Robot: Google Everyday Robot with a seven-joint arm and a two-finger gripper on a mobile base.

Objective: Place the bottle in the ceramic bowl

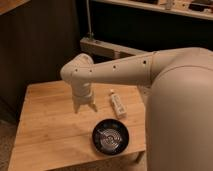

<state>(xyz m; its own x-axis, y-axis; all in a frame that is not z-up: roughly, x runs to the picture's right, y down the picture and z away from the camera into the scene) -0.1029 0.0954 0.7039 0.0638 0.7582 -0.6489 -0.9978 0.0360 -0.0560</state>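
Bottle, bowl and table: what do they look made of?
Bottle: white, matte, likely plastic. Ceramic bowl: glossy black with pale rings, glazed ceramic by its sheen. Table: pale wood, visible plank lines, possibly bamboo. Gripper hangs beside the bottle, over the table.

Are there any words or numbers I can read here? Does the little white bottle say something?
No words or numbers can be read here.
The bottle, lying on the wooden table: a faint label, too blurred to read.
The ceramic bowl: only pale rings, no writing.
The gripper, pointing down at the table beside the bottle: no writing shows.
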